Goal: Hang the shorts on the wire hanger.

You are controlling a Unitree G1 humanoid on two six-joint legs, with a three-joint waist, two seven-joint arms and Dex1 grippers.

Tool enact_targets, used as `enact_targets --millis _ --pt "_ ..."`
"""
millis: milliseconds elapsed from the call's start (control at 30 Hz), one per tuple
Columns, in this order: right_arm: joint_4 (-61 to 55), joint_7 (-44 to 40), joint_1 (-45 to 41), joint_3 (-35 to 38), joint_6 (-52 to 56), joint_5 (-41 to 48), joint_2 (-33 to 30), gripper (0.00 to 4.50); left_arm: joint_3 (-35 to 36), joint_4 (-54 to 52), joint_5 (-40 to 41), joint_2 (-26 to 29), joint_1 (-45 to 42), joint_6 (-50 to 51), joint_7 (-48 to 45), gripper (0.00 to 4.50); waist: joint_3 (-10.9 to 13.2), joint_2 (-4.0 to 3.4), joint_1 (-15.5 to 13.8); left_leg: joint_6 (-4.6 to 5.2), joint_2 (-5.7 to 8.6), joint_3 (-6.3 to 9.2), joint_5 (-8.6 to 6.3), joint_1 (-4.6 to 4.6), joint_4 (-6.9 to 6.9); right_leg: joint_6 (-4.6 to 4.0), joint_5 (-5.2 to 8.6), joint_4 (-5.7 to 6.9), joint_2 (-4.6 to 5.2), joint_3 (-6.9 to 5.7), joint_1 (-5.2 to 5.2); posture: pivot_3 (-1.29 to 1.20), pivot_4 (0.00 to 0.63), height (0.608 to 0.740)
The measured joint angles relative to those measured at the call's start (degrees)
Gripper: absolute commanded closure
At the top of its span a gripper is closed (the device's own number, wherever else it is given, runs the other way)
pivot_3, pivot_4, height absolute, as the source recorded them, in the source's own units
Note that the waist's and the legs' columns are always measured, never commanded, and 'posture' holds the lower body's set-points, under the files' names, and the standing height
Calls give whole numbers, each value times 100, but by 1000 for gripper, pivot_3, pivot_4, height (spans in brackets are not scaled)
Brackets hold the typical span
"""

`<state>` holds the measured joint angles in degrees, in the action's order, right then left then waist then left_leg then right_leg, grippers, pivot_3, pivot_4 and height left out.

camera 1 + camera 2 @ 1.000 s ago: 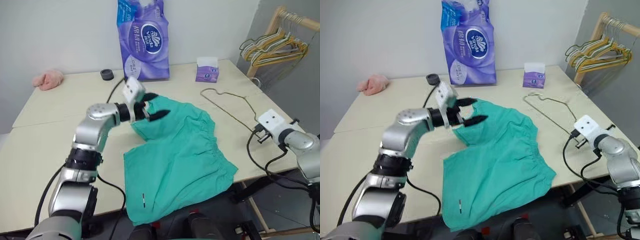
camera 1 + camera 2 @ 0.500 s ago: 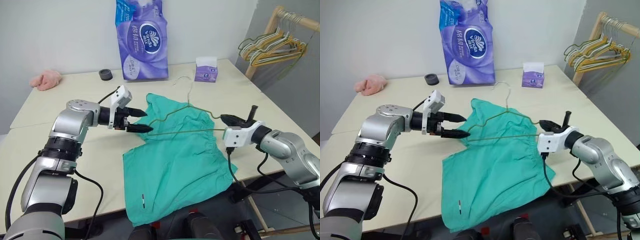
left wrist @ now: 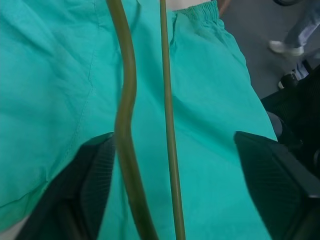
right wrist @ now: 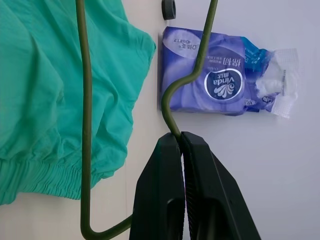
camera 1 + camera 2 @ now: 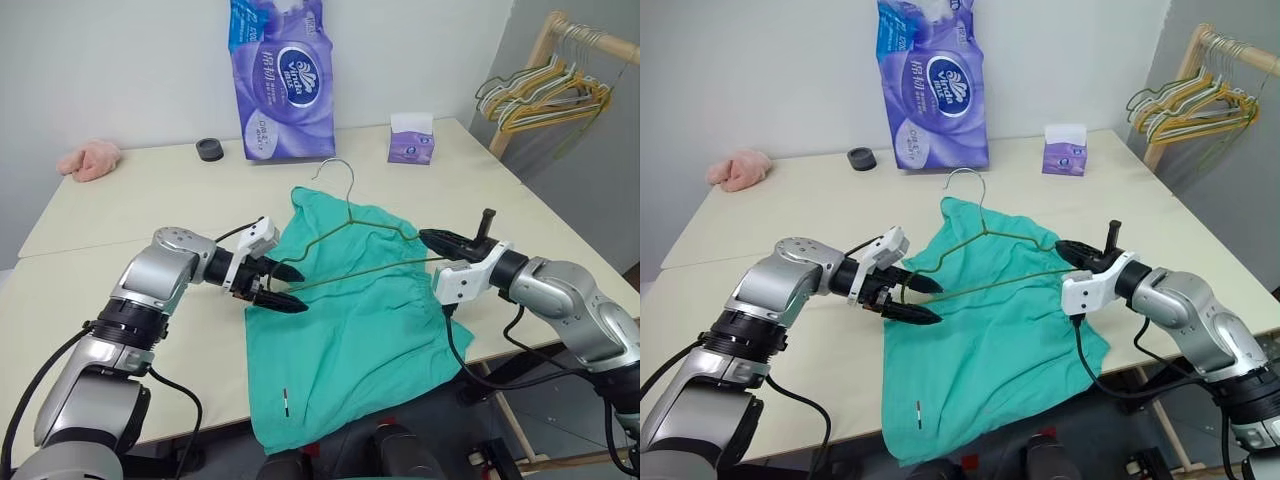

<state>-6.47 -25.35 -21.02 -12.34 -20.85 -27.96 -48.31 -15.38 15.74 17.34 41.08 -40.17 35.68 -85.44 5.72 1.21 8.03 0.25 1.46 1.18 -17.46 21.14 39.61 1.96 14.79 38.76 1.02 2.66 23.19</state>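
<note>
At the upper left of the left eye view a pink cloth (image 5: 91,160) lay on the tabletop (image 5: 120,215), with a small black ring (image 5: 210,149) a little to its right. Beside that stood a tall purple tissue pack (image 5: 277,80) against the wall.

Left of centre, the left pincer (image 5: 283,288) reached in toward the middle, its 2 black fingers (image 5: 287,303) apart. In the left wrist view the 2 wires of the wire hanger's (image 5: 358,255) near end ran between those fingers, the left one right up against the thicker wire and the right one well clear.

The shorts (image 5: 345,330) lay spread across the centre of the frame, 1 leg toward the tissue pack and the lower part draped over the tabletop's near edge, a small white mark (image 5: 287,401) low on the cloth. The wire hanger was held up above the shorts, its hook (image 5: 338,175) pointing toward the top of the frame.

Right of centre, the right pincer (image 5: 432,240) was clamped together on the hanger's right end; the right wrist view showed the wire pinched at its fingertips (image 4: 176,141). A small purple tissue box (image 5: 412,140) sat at the upper right, and beyond it yellow and green hangers (image 5: 545,95) hung from a wooden rack (image 5: 545,45).
</note>
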Motion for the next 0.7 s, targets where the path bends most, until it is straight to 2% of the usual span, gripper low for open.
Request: enact_targets --millis 300,533,700 --pt "-1 50 6 153 -120 -5 47 4500 1 73 27 -32 12 92 -23 4350 1 1 5 0 0 0 0 0 0 0 0 1 0 0 0 -197 77 740" --pt "-2 85 10 234 -476 -122 -18 4500 1 250 13 -31 22 -94 -19 4446 1 1 5 0 0 0 0 0 0 0 0 1 0 0 0 -195 75 740" --pt "-4 55 92 327 -590 -32 -24 3090 1 308 -8 -44 28 -166 8 4500 1 1 1 0 0 0 0 0 0 0 0 2 0 0 0 -199 73 740"
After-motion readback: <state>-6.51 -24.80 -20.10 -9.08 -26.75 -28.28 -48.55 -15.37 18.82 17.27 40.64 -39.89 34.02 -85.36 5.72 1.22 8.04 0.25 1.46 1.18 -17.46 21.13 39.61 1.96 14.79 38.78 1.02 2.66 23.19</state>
